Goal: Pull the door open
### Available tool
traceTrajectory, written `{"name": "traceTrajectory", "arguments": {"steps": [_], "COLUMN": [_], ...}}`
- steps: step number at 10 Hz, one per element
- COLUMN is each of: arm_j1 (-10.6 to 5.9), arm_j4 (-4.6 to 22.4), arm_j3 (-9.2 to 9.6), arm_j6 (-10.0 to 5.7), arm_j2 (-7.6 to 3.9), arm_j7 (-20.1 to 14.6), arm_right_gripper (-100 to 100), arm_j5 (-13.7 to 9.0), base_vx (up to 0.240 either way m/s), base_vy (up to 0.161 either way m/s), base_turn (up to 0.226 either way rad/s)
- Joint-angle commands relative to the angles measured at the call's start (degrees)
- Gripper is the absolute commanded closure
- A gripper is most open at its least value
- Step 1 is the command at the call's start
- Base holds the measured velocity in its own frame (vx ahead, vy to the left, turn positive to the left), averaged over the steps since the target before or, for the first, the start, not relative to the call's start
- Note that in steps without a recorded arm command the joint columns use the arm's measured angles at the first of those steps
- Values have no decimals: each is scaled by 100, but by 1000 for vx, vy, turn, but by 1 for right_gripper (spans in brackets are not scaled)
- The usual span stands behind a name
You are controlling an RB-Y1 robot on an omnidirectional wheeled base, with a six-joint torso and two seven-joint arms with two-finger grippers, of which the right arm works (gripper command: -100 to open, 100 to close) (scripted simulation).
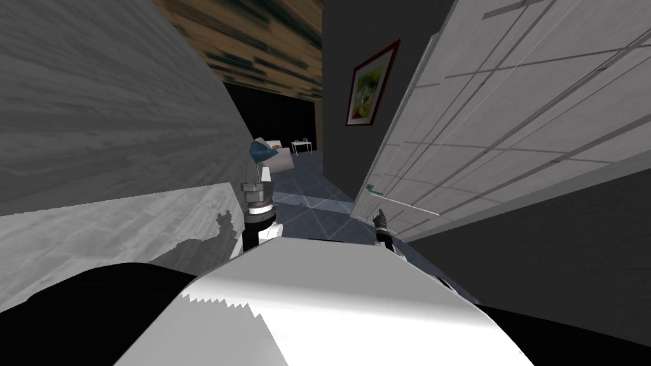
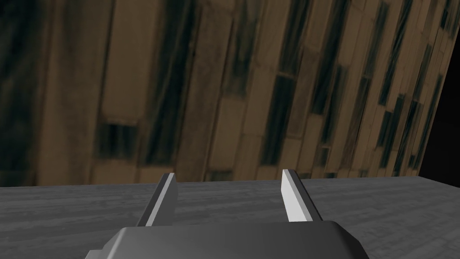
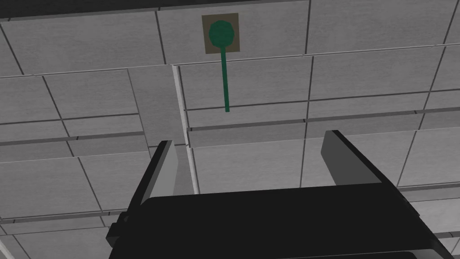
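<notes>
The light grey panelled door (image 1: 508, 121) runs along my right side. Its green lever handle (image 3: 224, 67) sits on a small brown plate, and in the head view the handle (image 1: 371, 188) lies near the door's far edge. My right gripper (image 3: 251, 153) faces the door panels (image 3: 359, 81) a short way off, open, with the handle beyond its fingertips and nothing between them. In the head view the right gripper (image 1: 380, 216) is just short of the handle. My left gripper (image 1: 253, 173) is raised on the left, and its fingers (image 2: 294, 198) stand open and empty.
A grey wall (image 1: 95, 127) closes in on my left. A dark wall with a framed picture (image 1: 371, 84) stands ahead, next to the door. Between them a tiled passage (image 1: 311, 190) leads to white furniture (image 1: 280, 160), a small table (image 1: 301, 146) and a black area (image 1: 273, 111).
</notes>
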Motion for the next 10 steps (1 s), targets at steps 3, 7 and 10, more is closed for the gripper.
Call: {"name": "traceTrajectory", "arguments": {"steps": [3, 7, 10], "arm_j1": [39, 41, 42], "arm_j4": [-81, -78, -77], "arm_j3": [-156, -240, -262], "arm_j6": [84, 103, 107], "arm_j2": [30, 45, 48], "arm_j7": [24, 40, 44], "arm_right_gripper": [-100, -100, -100], "arm_j5": [28, 42, 46], "base_vx": [237, 259, 279], "base_vy": [27, -38, -16], "base_turn": [-98, -76, -55]}}
